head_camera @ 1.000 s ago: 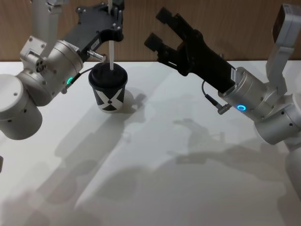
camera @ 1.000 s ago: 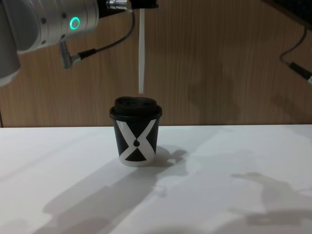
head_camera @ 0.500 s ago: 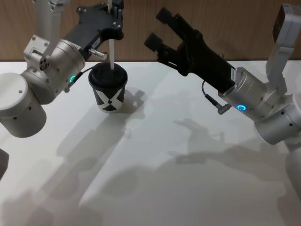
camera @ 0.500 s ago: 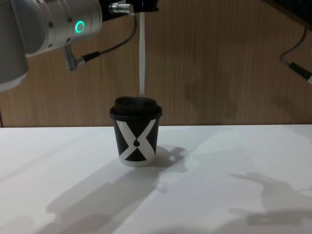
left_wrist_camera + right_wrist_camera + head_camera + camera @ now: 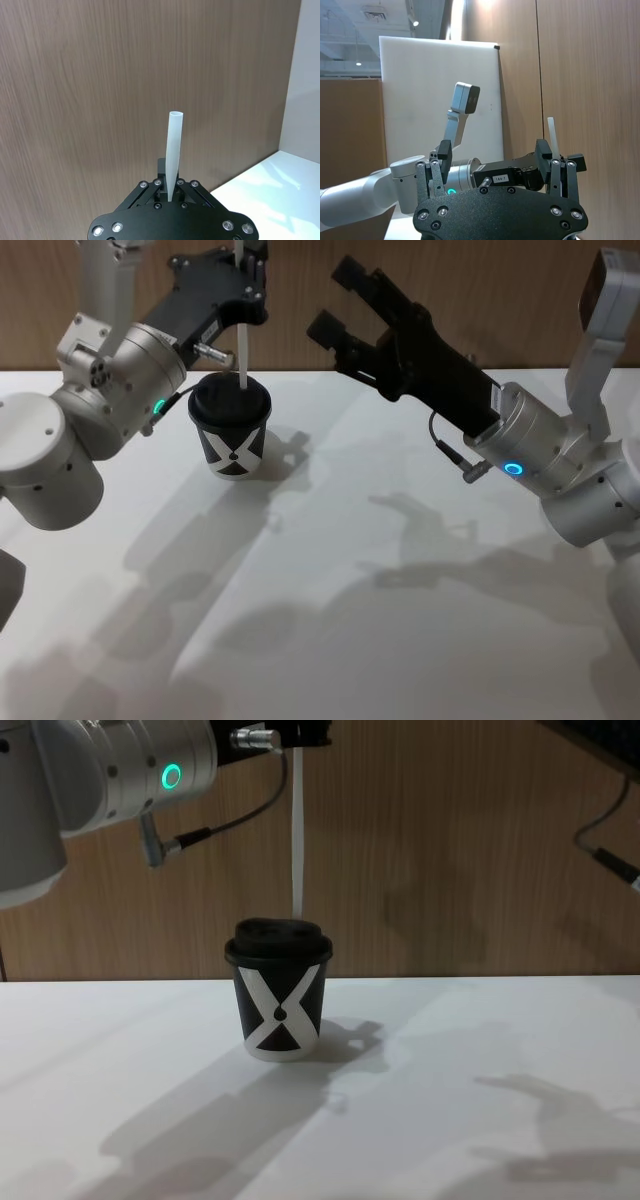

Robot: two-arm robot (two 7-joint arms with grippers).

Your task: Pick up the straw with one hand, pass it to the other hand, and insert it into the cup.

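Left gripper [image 5: 243,265] fingers clamp the white straw [image 5: 297,840] upright, its lower tip at the black domed lid of the X-marked paper cup [image 5: 279,987], at eleven o'clock on the white table [image 5: 400,620]. Right gripper [image 5: 340,302] hangs spread wide, holding nothing, at one o'clock.

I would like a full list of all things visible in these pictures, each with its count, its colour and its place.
cup: one, black with a white X and a black domed lid, standing on the table toward the robot's left.
straw: one, white, upright above the cup's lid, its lower end at or just over the lid.
table: one, white, under the cup.
wall: one, brown wood panelling, behind the table.
left gripper: one, black with a small white label, above the cup, shut on the straw.
right gripper: one, black, raised to the right of the cup, open and empty.
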